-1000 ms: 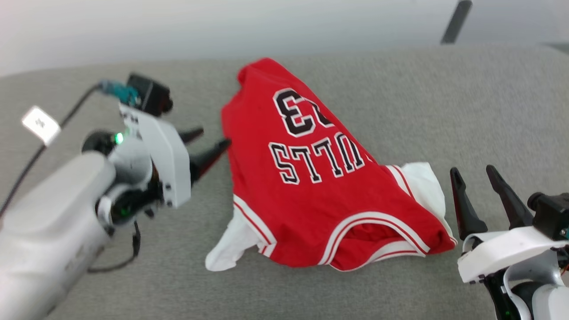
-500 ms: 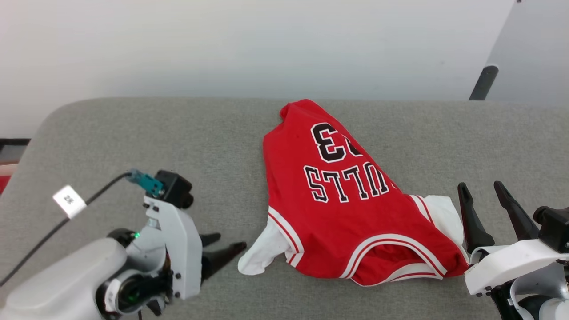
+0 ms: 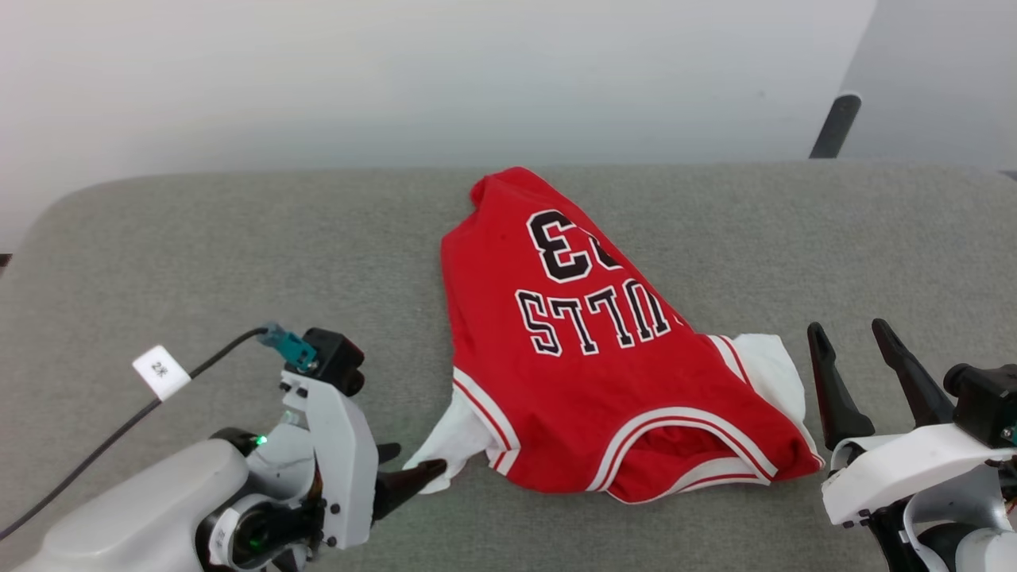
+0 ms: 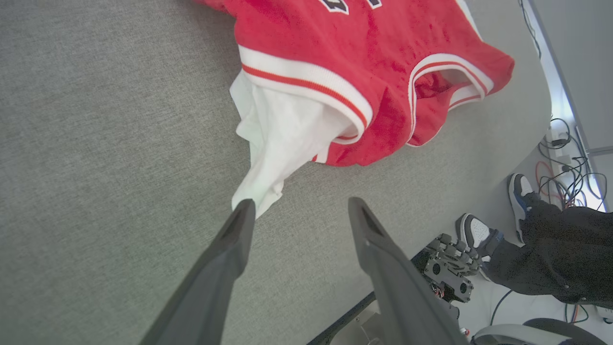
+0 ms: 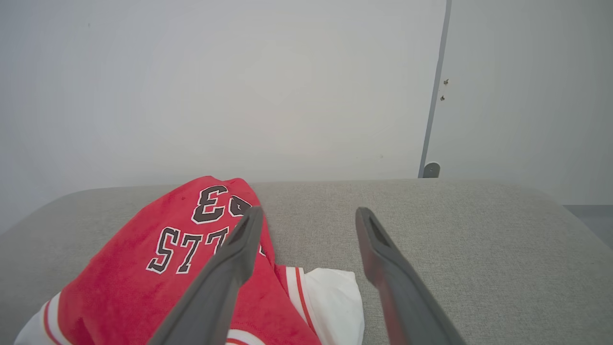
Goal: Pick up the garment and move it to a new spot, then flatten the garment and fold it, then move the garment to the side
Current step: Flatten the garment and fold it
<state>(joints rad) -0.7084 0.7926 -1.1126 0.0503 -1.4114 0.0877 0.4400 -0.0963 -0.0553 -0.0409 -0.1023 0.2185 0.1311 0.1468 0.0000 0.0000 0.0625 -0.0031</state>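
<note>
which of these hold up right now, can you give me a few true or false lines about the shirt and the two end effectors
1. The shirt lies on the grey surface. True.
2. The left end effector is shut on the white sleeve. False: its fingers stand apart, and the sleeve's tip lies right by one fingertip, not clamped between them.
3. The right end effector is open and holds nothing. True.
4. The lettering reads upright in the head view. False: it is upside down there, with the collar end nearest the robot.
5. A person's shoes show on the floor in the left wrist view. True.
</note>
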